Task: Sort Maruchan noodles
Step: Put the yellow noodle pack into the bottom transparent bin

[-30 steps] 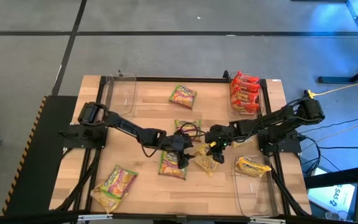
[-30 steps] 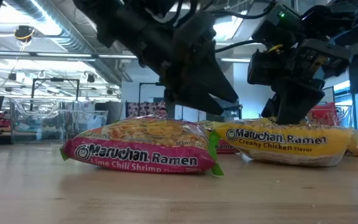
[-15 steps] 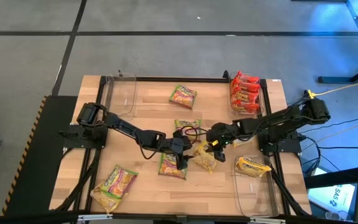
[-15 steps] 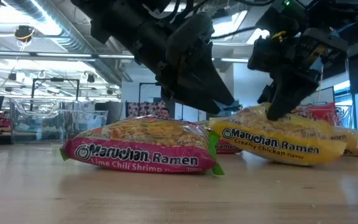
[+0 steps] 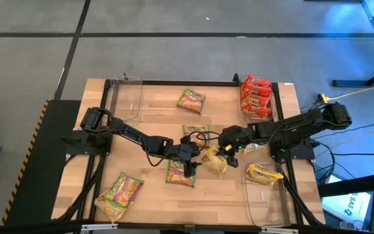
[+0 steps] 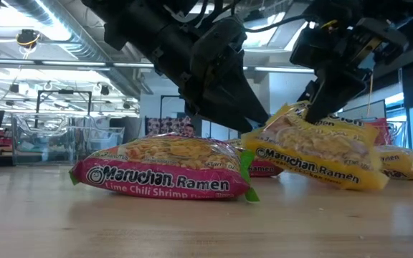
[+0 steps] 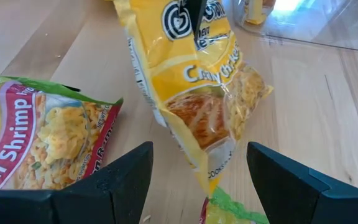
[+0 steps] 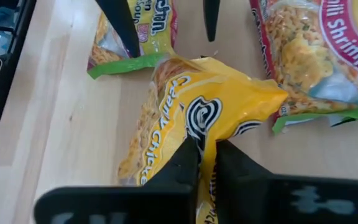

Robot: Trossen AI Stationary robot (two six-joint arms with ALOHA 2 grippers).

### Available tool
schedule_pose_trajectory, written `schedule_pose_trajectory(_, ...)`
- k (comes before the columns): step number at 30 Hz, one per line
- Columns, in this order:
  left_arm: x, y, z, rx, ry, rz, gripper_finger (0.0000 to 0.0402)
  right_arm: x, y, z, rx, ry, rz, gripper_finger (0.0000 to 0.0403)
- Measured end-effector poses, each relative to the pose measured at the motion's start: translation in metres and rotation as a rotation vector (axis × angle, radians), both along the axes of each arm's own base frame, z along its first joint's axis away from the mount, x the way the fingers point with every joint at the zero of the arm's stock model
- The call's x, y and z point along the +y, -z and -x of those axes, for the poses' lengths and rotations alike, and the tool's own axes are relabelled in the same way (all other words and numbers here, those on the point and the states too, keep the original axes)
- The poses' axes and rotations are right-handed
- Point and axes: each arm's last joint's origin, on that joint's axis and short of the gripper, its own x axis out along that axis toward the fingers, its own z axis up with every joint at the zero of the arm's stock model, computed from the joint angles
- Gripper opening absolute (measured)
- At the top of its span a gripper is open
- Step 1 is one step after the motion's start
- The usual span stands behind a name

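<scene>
Right gripper [image 5: 224, 151] is at mid-worktop with its jaws pinched tight on the edge of the yellow packet [image 5: 214, 161], and in the low view that Creamy Chicken packet [image 6: 314, 147] hangs tilted, one end up under the gripper [image 6: 314, 107] and the lower end down near the worktop [image 6: 192, 229]. The right wrist view shows the two dark fingers [image 8: 185, 163] squeezed together on the crinkled yellow wrapper [image 8: 191, 118]. Left gripper [image 5: 188, 168] sits just beside it, low over the green-pink packet [image 5: 179, 174], jaws spread wide and holding nothing; from its wrist camera the fingers [image 7: 123, 177] stand apart with the Lime Chili Shrimp packet [image 7: 36, 143] on one side and the yellow one [image 7: 204, 93] dangling ahead. In the low view that pink packet [image 6: 162, 168] lies flat on the wood. Further out, another green-pink packet [image 5: 191, 99] lies toward the far edge, a third [image 5: 195, 130] sits partly hidden behind the grippers, and more lie at the near left corner [image 5: 119, 194]. Red-orange packets [image 5: 255, 96] are stacked in the clear bin [image 5: 273, 104] at far right, and a yellow packet [image 5: 263, 173] rests in the near right bin [image 5: 265, 201].
</scene>
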Motion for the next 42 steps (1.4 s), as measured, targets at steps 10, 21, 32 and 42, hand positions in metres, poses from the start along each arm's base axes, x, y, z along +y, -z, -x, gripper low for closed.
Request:
schedule_pose_trajectory(10, 0.0, 0.0, 0.0, 0.001, 0.0, -0.001, 0.0254, 0.001, -0.022, 0.003, -0.061, -0.012, 0.078, 0.0001)
schedule_pose_trajectory(21, 0.0, 0.0, 0.0, 0.001, -0.001, 0.001, 0.0254, 0.024, -0.043, 0.011, -0.018, -0.047, 0.196, 0.0)
schedule_pose_trajectory(32, 0.01, -0.003, -0.004, -0.048, -0.081, 0.034, 0.0262, 0.024, -0.041, 0.013, 0.012, -0.013, 0.23, 0.0)
schedule_pose_trajectory(42, 0.017, 0.002, -0.018, -0.173, -0.059, 0.1, 0.0301, 0.001, -0.027, 0.026, 0.238, 0.282, 0.235, 0.0133)
